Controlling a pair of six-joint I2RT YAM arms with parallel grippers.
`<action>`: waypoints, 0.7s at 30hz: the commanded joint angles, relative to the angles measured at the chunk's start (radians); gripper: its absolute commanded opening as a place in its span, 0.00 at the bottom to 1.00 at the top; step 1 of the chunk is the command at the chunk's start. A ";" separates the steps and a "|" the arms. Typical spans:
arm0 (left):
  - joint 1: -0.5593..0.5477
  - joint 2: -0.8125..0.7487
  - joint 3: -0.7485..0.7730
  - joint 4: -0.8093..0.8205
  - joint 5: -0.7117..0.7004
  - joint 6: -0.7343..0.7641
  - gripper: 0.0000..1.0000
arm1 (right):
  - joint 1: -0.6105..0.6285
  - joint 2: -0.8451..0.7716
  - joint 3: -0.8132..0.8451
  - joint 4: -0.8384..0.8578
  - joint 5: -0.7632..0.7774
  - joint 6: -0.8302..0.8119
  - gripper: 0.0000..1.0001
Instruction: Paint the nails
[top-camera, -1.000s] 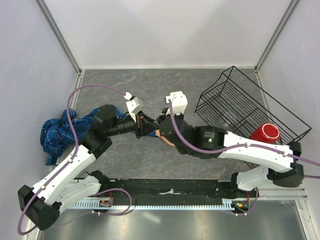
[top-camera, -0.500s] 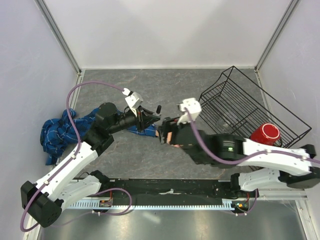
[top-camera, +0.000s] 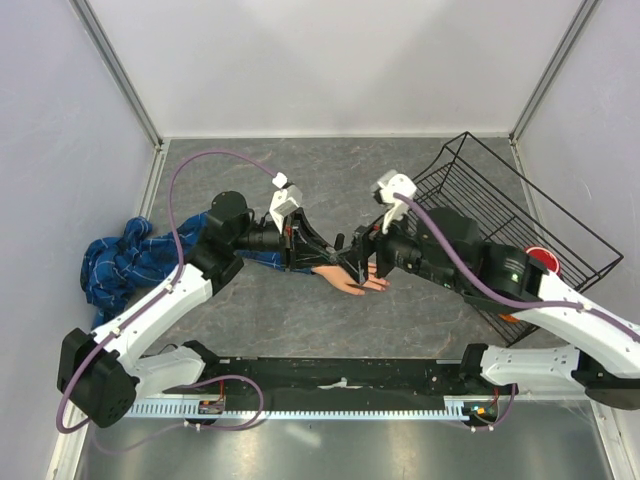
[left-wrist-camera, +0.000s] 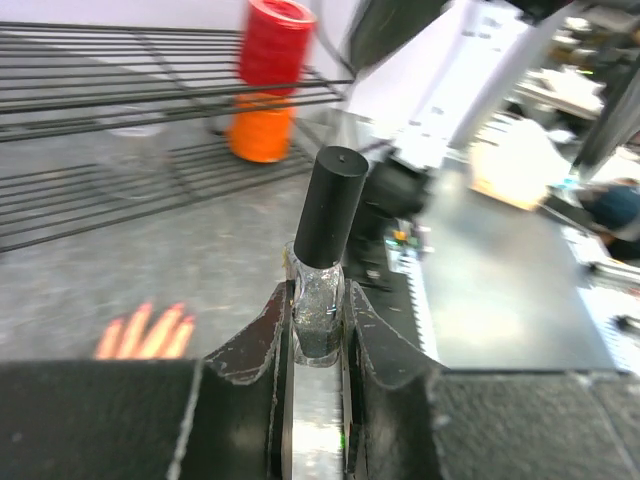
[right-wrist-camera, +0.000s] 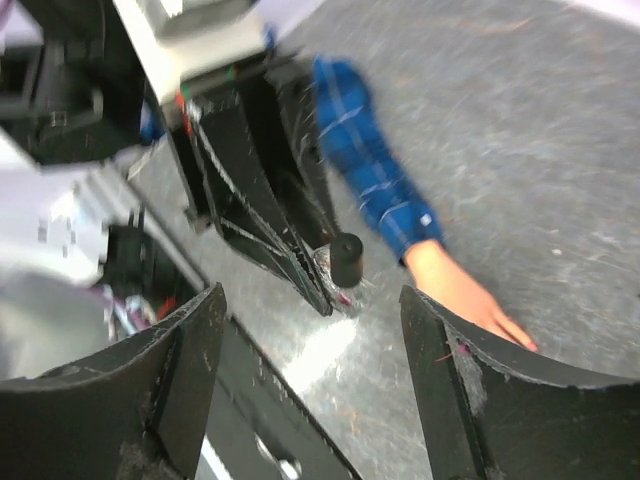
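Note:
My left gripper (left-wrist-camera: 318, 318) is shut on a small glittery nail polish bottle (left-wrist-camera: 320, 310) with a tall black cap (left-wrist-camera: 328, 215), held upright. In the top view this gripper (top-camera: 326, 256) hovers high above the wrist of the pale peach mannequin hand (top-camera: 356, 282), which lies palm down at the end of a blue plaid sleeve (top-camera: 118, 262). My right gripper (right-wrist-camera: 310, 298) stands wide open facing the bottle (right-wrist-camera: 342, 265), with nothing between its fingers. The hand's fingers (left-wrist-camera: 146, 332) show, and the nails at their tips look reddish.
A black wire basket (top-camera: 478, 215) lies tilted at the right, with a red cup (top-camera: 541, 263) against its far side. The right arm (top-camera: 500, 275) passes over the basket's near edge. Grey walls close the table at the back and sides.
My right gripper has opened and drawn back to the right, uncovering the mannequin hand. My left gripper has carried the bottle rightward, over the hand's wrist.

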 joint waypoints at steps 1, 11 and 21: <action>-0.004 -0.005 0.031 0.130 0.158 -0.092 0.02 | -0.057 0.040 0.043 -0.012 -0.327 -0.098 0.72; -0.008 0.010 0.031 0.133 0.167 -0.101 0.02 | -0.146 0.074 0.043 -0.006 -0.421 -0.125 0.45; -0.010 0.013 0.033 0.133 0.169 -0.101 0.02 | -0.179 0.094 0.051 -0.009 -0.454 -0.136 0.41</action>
